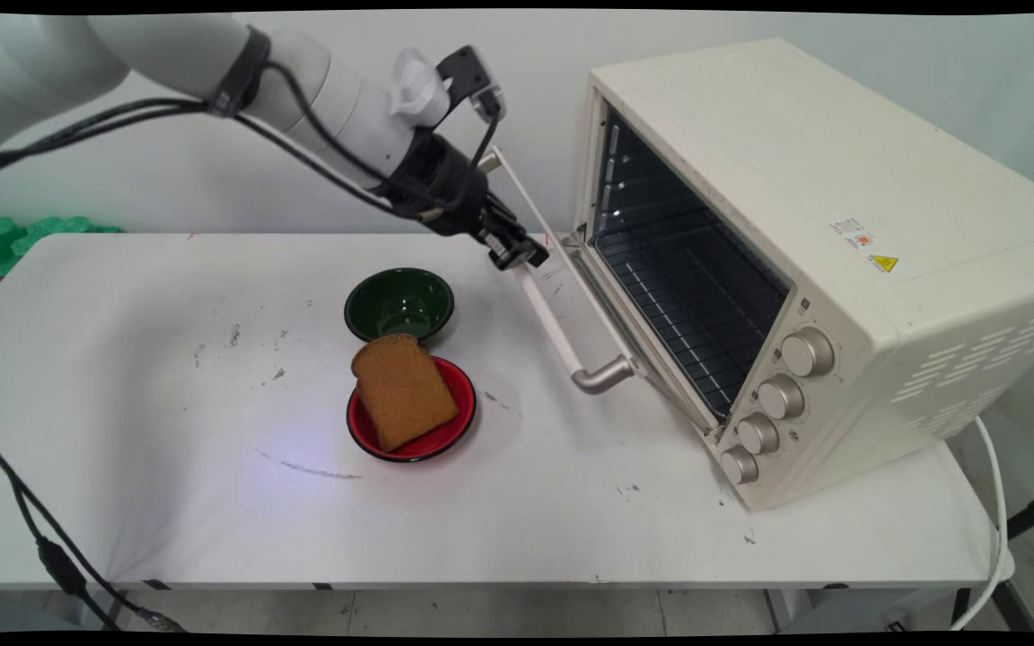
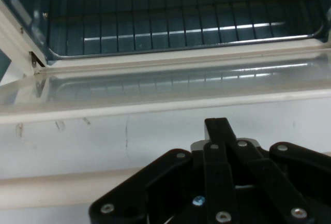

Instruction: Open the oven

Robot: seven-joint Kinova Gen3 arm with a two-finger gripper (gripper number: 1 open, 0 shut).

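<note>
Now end effector (image 1: 517,254) clenched, fingers together, pressing on open oven door's (image 1: 571,305) handle bar (image 1: 546,314); bread (image 1: 402,389) nearby.

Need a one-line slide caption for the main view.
Gripper over the open toaster oven's lowered door; bread waits on red plate.

On the cream oven's (image 1: 840,224) top, towards its right near side, lies a yellow triangular warning sign (image 1: 883,263) with a dark symbol inside. Just beside it, a little farther back, sits a small white label (image 1: 854,232) with a red mark and lines of print too small to read. No other lettering, brand or number can be read anywhere.
</note>
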